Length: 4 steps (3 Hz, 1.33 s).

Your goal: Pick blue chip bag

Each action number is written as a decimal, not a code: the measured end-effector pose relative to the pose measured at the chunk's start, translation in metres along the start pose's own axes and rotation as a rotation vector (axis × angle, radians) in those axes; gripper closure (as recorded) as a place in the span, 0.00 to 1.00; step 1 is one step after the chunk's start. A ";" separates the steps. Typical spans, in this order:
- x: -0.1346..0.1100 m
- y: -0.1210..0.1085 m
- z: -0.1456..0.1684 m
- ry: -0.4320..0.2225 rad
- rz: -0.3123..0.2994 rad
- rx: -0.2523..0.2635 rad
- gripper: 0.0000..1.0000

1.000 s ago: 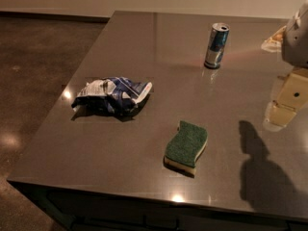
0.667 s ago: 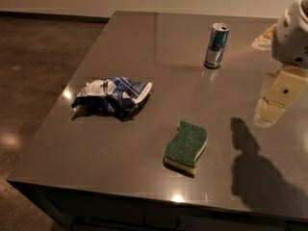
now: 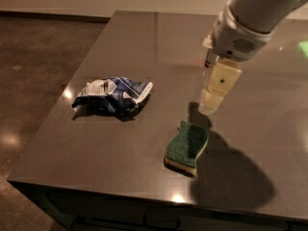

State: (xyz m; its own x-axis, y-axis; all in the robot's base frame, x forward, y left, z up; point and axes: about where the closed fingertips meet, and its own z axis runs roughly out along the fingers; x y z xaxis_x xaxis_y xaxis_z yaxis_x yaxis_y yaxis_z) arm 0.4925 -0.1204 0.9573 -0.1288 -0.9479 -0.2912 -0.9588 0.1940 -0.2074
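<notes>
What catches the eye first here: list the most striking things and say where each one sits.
The big pale arm at the upper right stands out most, with its gripper hanging over the dark table just above and behind the green sponge. Next is the crumpled blue chip bag, lying by itself to the left of the sponge and well apart from the gripper.

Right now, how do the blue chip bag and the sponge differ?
The blue chip bag is crumpled shiny foil, blue and white; the sponge is a matte green block. The blue chip bag is larger than the sponge. The tool hangs close by the sponge, well apart from the blue chip bag. Both lie on the table, ungripped.
</notes>
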 end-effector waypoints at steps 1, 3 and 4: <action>-0.040 -0.012 0.029 -0.023 -0.013 -0.026 0.00; -0.101 -0.019 0.089 -0.023 -0.025 -0.102 0.00; -0.131 -0.015 0.121 -0.027 -0.048 -0.140 0.00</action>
State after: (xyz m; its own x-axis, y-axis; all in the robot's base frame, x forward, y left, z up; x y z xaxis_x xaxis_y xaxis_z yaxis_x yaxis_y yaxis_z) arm 0.5545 0.0317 0.8854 -0.0768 -0.9478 -0.3095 -0.9899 0.1096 -0.0898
